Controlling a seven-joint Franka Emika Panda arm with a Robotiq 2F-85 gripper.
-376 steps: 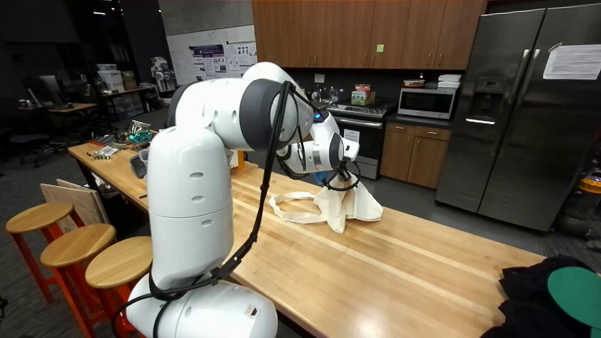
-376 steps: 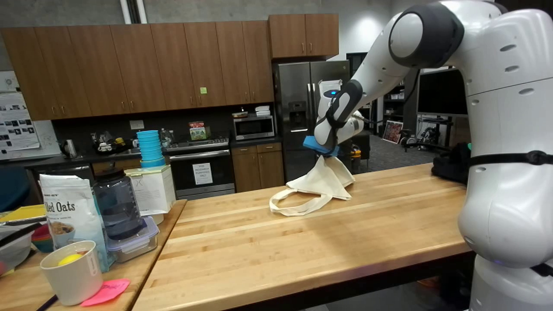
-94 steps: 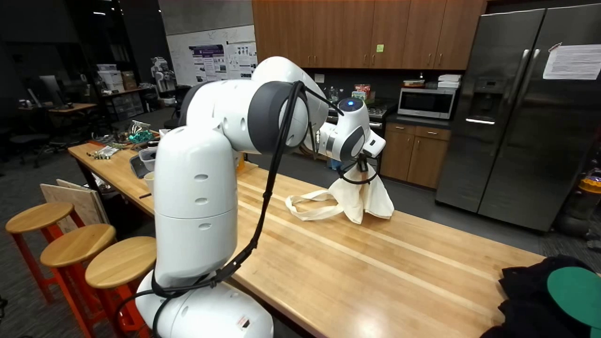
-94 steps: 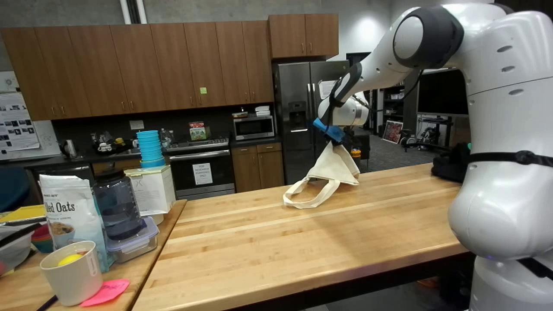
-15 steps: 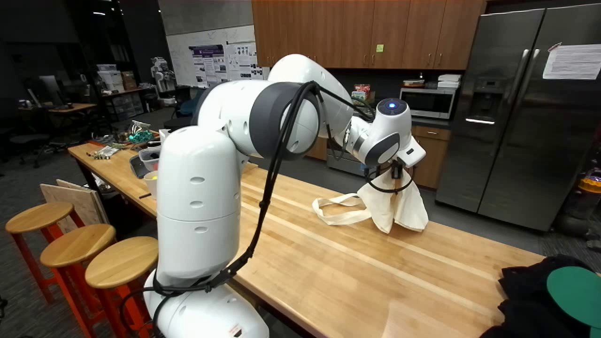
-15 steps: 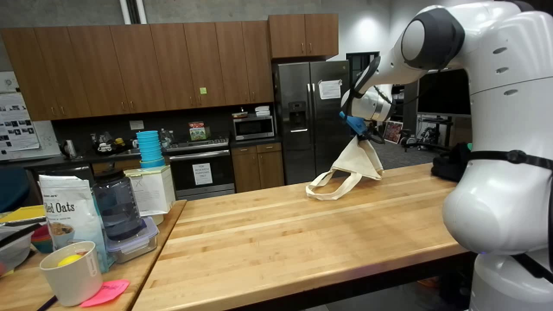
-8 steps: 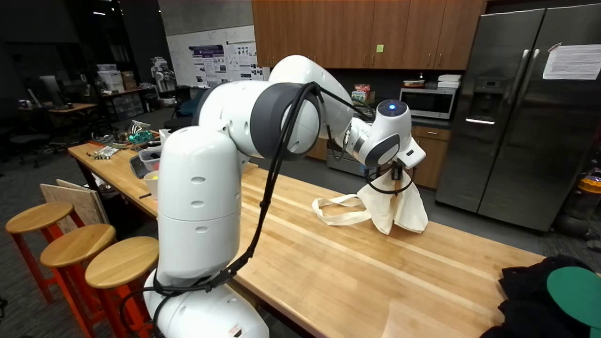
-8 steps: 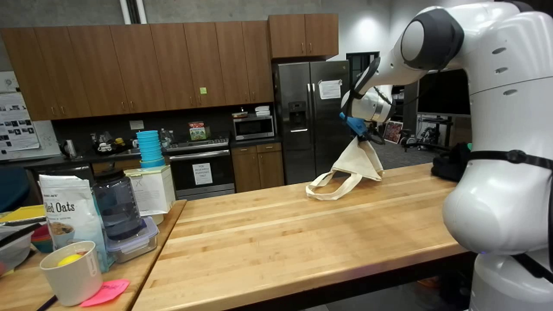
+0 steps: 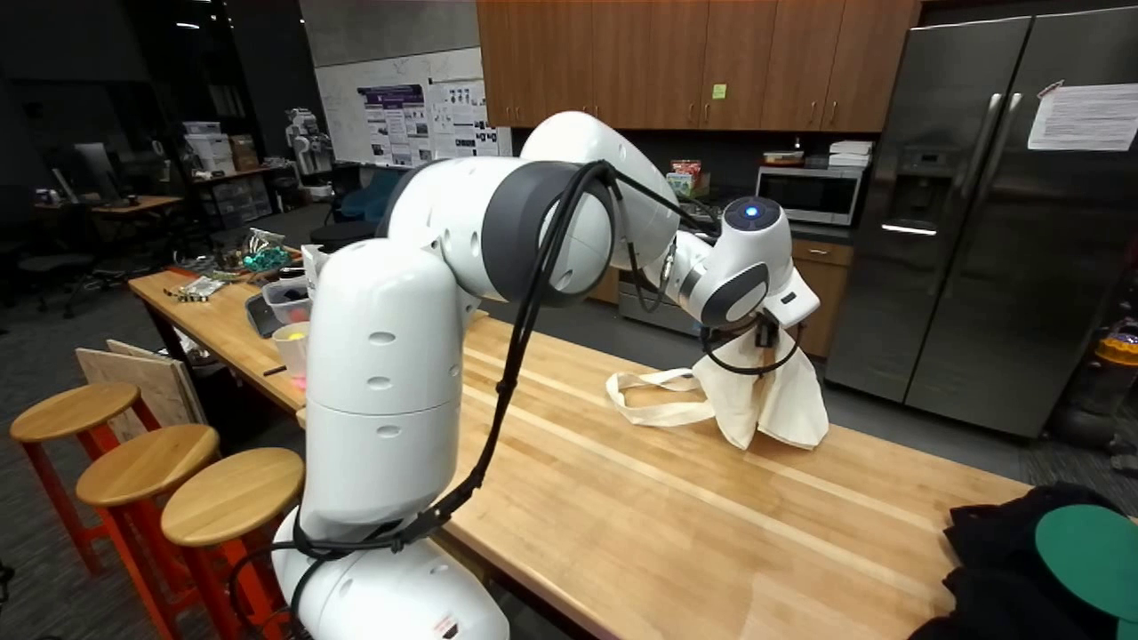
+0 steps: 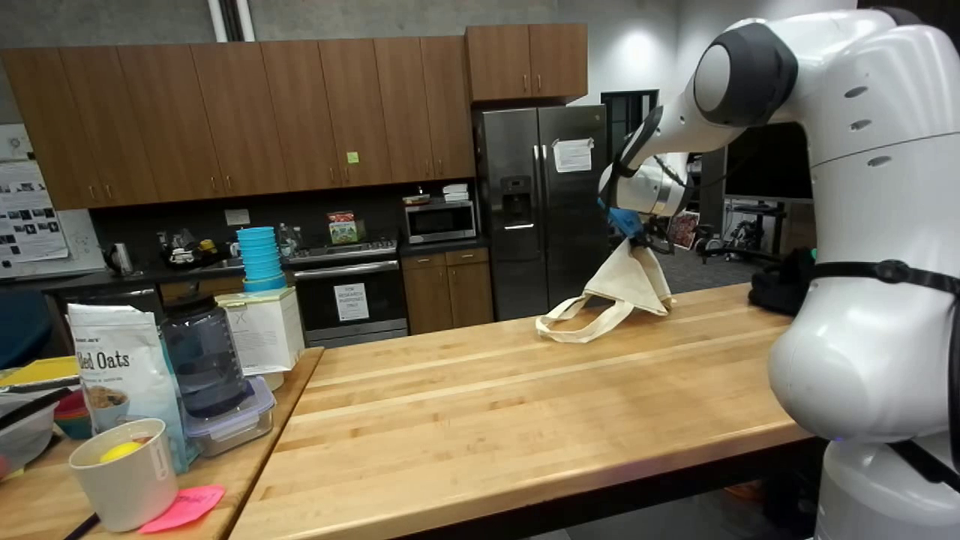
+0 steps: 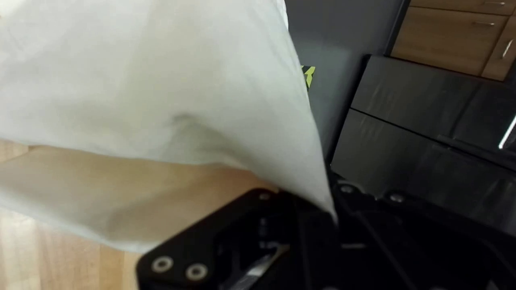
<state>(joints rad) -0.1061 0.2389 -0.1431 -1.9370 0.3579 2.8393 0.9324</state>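
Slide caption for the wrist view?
Wrist view: the gripper pinching a cream cloth bag, wooden tabletop at the picture's lower left.

Dim around background desktop monitor (image 9: 96, 172); glaring on white wall (image 10: 637, 51); slightly soft over canvas tote bag (image 11: 157, 92) in wrist view

The upper arm (image 9: 382, 382) stands nearly upright, the elbow (image 9: 516, 231) bends high, and the forearm (image 9: 627, 191) slopes forward and down to the wrist (image 9: 756, 253), where a blue light (image 9: 752, 212) glows on top. Below it, the gripper (image 9: 765, 338) points downward, its black fingers (image 11: 201, 237) pinched together.
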